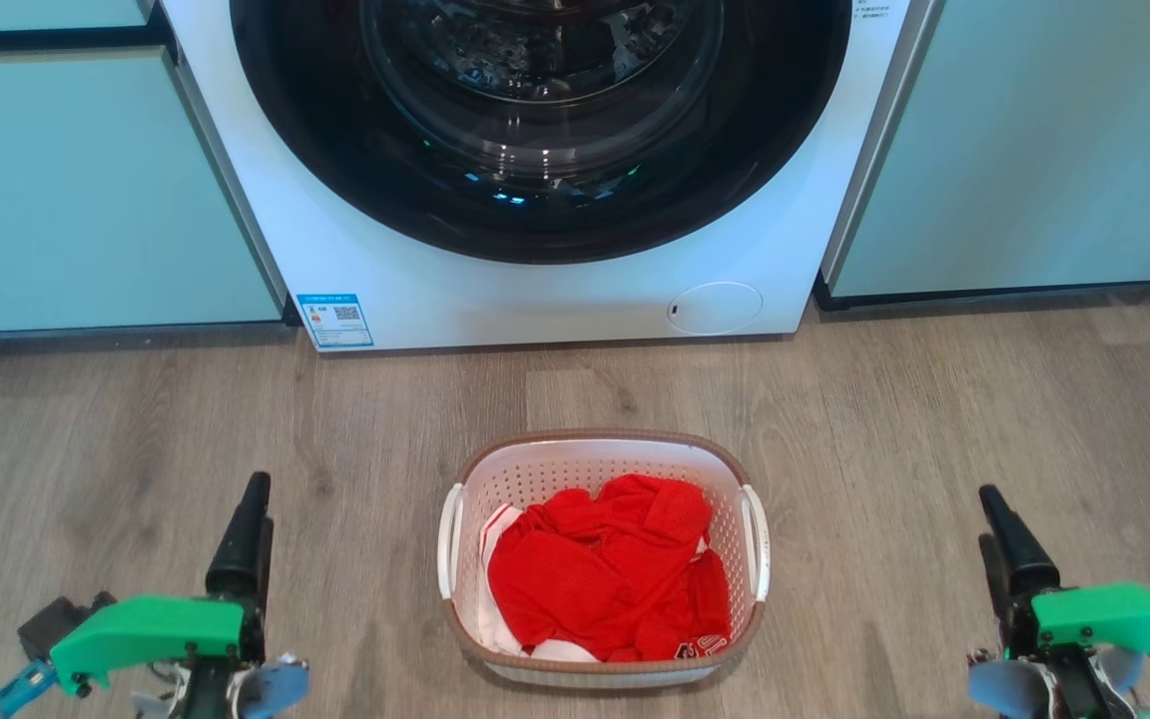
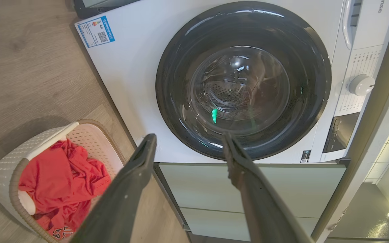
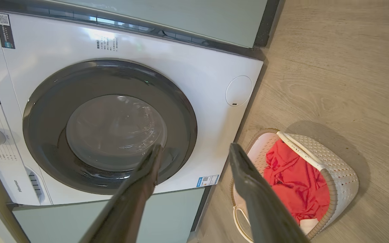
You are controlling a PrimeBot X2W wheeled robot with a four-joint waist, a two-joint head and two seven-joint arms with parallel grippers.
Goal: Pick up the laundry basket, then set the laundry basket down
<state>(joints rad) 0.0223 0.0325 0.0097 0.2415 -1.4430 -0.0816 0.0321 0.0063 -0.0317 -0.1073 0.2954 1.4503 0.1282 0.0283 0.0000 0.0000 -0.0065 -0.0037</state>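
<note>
White washing machine (image 1: 535, 200) between pale-green cabinets (image 1: 86, 190) on wood-look floor (image 1: 934, 419)

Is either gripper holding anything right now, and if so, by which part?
Nothing is held. The left gripper and right gripper are open and empty; the laundry basket sits on the floor between them.

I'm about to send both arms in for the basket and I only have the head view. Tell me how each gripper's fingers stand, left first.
Observer: In its wrist view the left gripper is open, fingers spread with nothing between them.
Operator: Now the right.
Observer: The right gripper is open as well. It is aimed at the washing machine, with the laundry basket off to one side of its fingers.
Operator: Report the washer door.
Observer: Both wrist views show the door's full ring, and it is shut.
</note>
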